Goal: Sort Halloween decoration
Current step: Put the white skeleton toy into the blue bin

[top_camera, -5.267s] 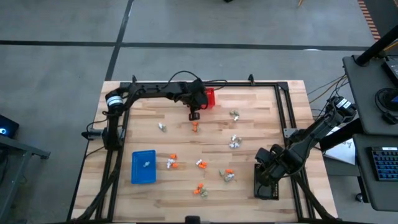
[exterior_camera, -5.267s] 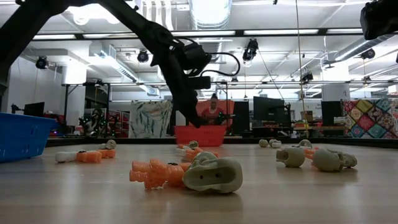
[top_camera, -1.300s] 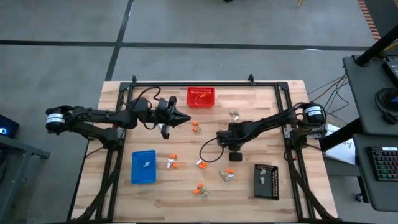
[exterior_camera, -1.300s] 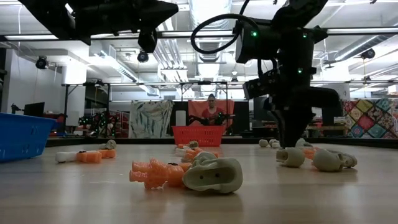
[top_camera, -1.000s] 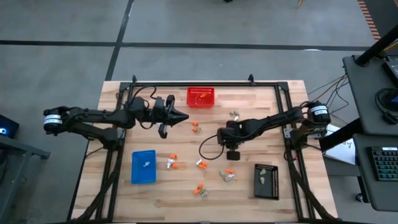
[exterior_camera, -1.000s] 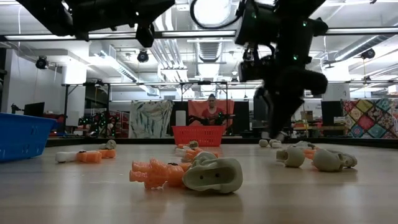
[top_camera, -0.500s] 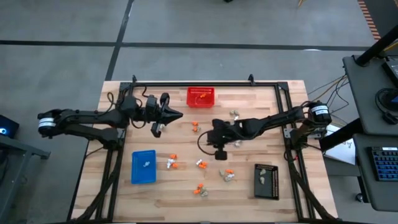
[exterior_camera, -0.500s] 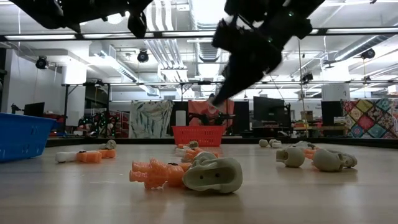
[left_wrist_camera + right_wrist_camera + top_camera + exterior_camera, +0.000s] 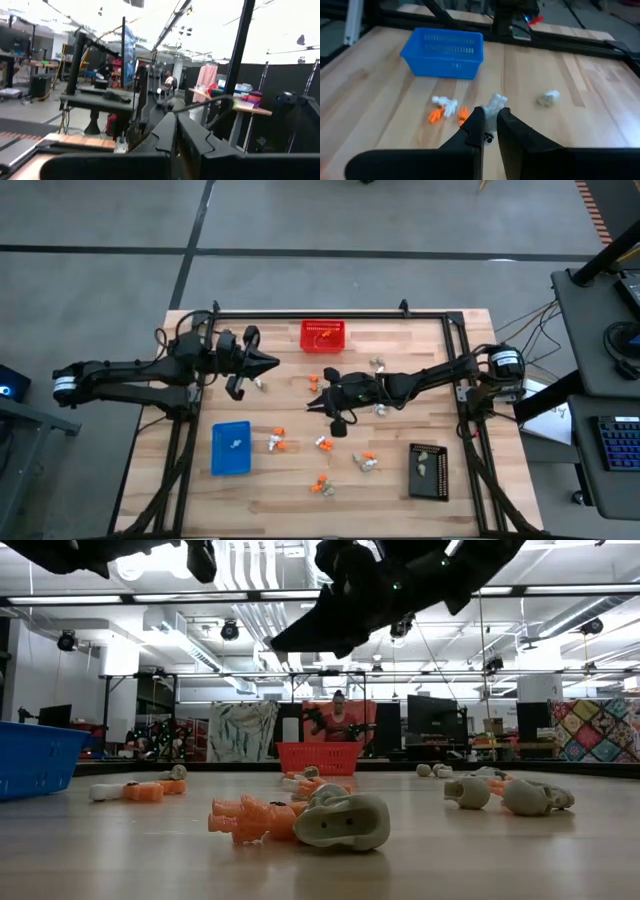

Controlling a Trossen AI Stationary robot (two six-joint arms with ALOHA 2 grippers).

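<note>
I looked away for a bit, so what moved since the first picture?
The left gripper, shut, pulled back from the red basket toward the left. The right gripper left the black tray, swung out to the middle and now pinches a white trinket. The basket, blue tray and orange trinkets stayed put.

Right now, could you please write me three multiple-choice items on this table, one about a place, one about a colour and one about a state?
1. Where does the red basket sit?
A. at the table's far edge, mid-width
B. beside the black tray
C. at the near edge

2. What colour is the tray on the left arm's side?
A. black
B. blue
C. green

3. What are the right gripper's fingers doing?
A. spread wide and empty
B. closed on a white trinket
C. resting in the black tray

Answers:
1. A, the high view shows it against the far rail.
2. B, it is blue in the high view.
3. B, the right wrist view shows the trinket pinched between the fingertips.
</note>
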